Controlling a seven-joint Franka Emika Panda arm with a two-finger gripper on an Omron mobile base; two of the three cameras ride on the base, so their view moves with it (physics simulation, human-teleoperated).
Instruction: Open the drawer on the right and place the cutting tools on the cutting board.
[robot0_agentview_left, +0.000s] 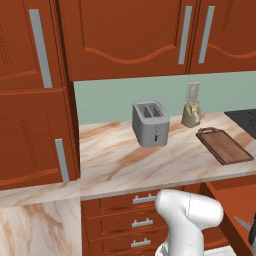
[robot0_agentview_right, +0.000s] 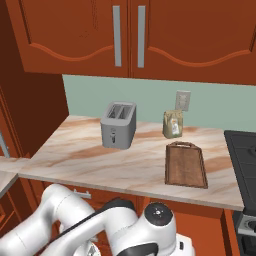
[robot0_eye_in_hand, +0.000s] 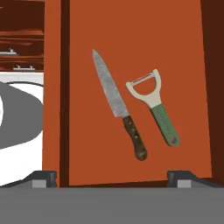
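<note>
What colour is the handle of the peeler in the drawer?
Green, on the peeler; the hand view shows it best.

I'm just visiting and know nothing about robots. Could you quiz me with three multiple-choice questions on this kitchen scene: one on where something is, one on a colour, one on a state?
1. Where do the knife and peeler lie?
A. On the cutting board
B. In the open drawer
C. Beside the toaster

2. What colour is the peeler's handle?
A. Green
B. Red
C. Blue

3. How do the robot's fingers stand?
A. Shut on the knife
B. Shut on the peeler
C. Open, holding nothing

Answers: 1 B, both rest on the floor of the drawer in the hand view. 2 A, the handle is green. 3 C, the tips stand wide apart above the tools, and the cutting board is bare.
</note>
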